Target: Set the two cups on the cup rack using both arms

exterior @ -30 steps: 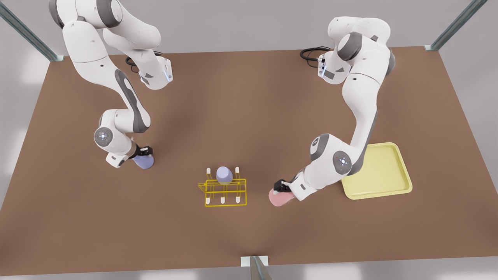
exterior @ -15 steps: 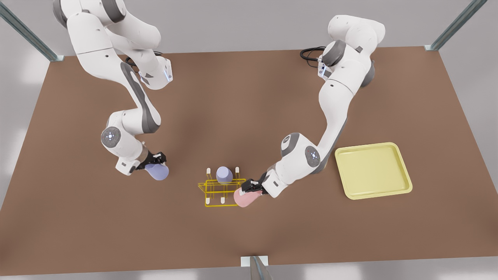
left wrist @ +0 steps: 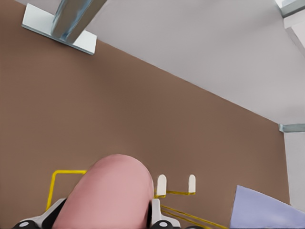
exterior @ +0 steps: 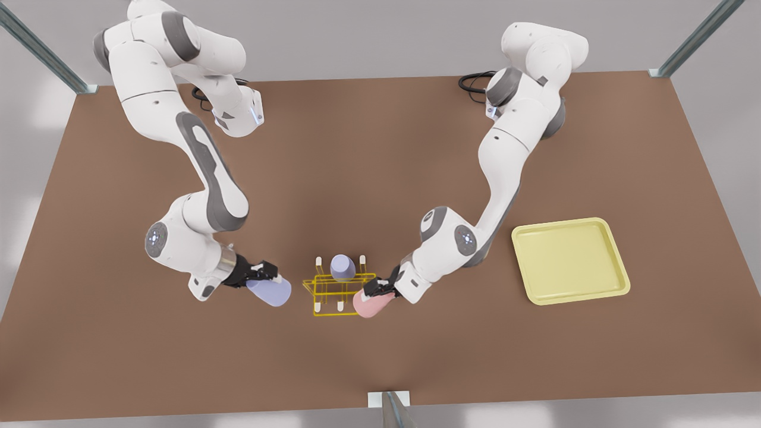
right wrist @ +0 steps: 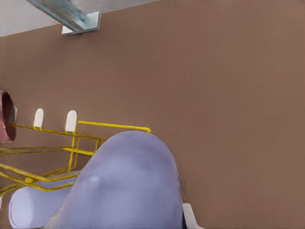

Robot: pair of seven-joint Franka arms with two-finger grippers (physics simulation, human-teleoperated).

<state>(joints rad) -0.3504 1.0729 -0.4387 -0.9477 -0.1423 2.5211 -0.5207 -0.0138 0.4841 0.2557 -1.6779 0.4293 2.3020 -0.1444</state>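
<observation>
The yellow wire cup rack (exterior: 339,292) stands mid-table, with one lavender cup (exterior: 342,267) upside down on a back peg. My left gripper (exterior: 376,289), at the front view's right, is shut on the pink cup (exterior: 370,304), which is tilted over the rack's near right corner. In the left wrist view the pink cup (left wrist: 107,195) sits between the fingers (left wrist: 156,214), beside white-tipped pegs (left wrist: 162,182). My right gripper (exterior: 261,273), left of the rack, is shut on the second lavender cup (exterior: 270,292), held tilted and apart from the rack. The right wrist view shows this cup (right wrist: 128,181) before the rack (right wrist: 71,143).
A pale-yellow square tray (exterior: 569,260) lies on the brown table at the front view's right, clear of the left arm. A metal post base (exterior: 388,399) sits at the table's near edge. Black cables (exterior: 475,80) lie at the far edge.
Both arms have closed in on the rack. The pink cup travelled left to the rack's near right corner. The lavender cup came right and nearer, stopping just left of the rack.
</observation>
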